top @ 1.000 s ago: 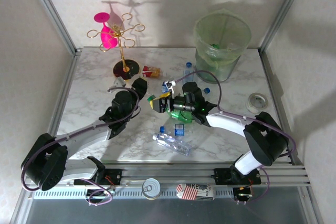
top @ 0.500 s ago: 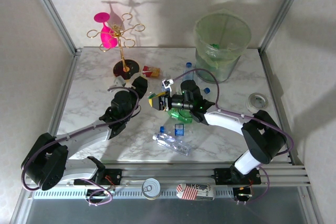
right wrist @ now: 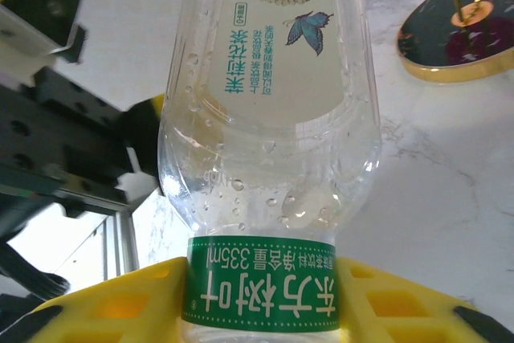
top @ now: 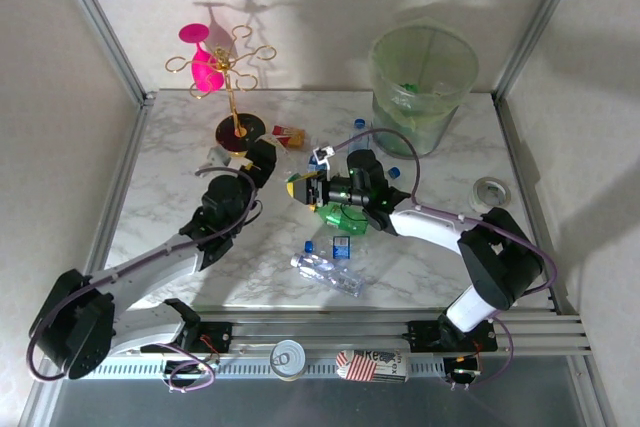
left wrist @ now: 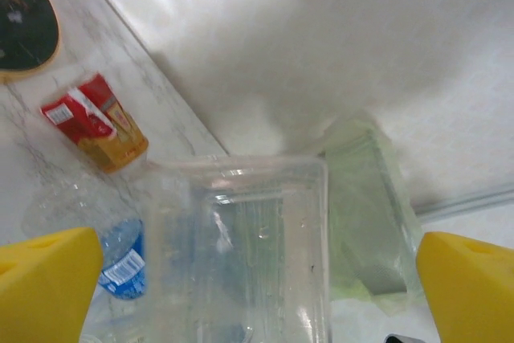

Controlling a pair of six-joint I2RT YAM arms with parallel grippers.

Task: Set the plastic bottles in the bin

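Marble bench (top: 165, 177): at far right we see the bin (top: 425, 52) holding green bottles (top: 408, 87). Our right end effector (top: 303, 187) clamps a clear bottle (right wrist: 265, 158); our left end effector (top: 262, 159) gapes wide.

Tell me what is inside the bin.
The bin holds a thin bag liner and a few green shapes low down, probably bottles. Its cloudy wall blurs them, so their number cannot be told.

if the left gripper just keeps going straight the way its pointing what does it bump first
The left gripper would meet the clear bottle first; it lies right between the open jaws. The bin stands farther off, behind it to the right, though depth is hard to judge from the wrist view.
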